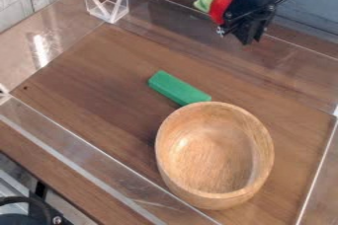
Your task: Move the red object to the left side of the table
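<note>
The red object sits at the top of the frame, right of centre, its green leafy top pointing toward the upper left. It is off the table, held up in the air above the far edge. The gripper has it — the dark jaws are drawn in tight on the toy's right side, with the red body poking out to their left. The fingers point steeply downward, and their tips hang just above the far acrylic wall.

Lower down, near the middle of the frame, a green block lies flat on the wood, angled from upper left to lower right. Its lower right end comes just beside the rim of a wooden bowl, which stands upright in the lower right of the frame — whether the two touch cannot be told. Both lie well apart from the toy.

At the upper left, a small clear stand rests by the far corner.
</note>
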Robot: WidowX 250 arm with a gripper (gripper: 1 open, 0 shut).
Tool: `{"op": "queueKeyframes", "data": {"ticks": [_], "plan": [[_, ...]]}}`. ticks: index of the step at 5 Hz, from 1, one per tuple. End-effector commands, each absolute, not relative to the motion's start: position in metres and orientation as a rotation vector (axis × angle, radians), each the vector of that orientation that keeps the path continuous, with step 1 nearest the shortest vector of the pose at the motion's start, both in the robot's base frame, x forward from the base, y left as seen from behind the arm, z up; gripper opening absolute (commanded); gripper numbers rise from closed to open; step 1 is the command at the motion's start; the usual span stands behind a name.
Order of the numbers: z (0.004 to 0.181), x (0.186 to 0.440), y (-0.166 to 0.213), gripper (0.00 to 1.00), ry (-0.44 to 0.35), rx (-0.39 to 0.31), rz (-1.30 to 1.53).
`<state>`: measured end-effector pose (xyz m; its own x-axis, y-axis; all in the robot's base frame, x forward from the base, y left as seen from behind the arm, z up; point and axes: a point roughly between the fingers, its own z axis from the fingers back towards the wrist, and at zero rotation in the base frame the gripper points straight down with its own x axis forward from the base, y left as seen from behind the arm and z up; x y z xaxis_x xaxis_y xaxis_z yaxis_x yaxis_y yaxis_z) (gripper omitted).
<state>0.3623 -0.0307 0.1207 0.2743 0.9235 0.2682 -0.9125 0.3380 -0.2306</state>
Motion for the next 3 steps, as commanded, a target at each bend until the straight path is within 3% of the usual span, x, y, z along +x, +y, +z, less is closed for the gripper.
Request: {"op": "queueKeyframes", "data": {"ticks": [1, 3], "plan": [[0.128, 0.373, -0.030, 0.00, -0.431, -0.064, 1.270], [0.107, 0.372, -0.049, 0.00, -0.423, -0.081, 1.245]]}}
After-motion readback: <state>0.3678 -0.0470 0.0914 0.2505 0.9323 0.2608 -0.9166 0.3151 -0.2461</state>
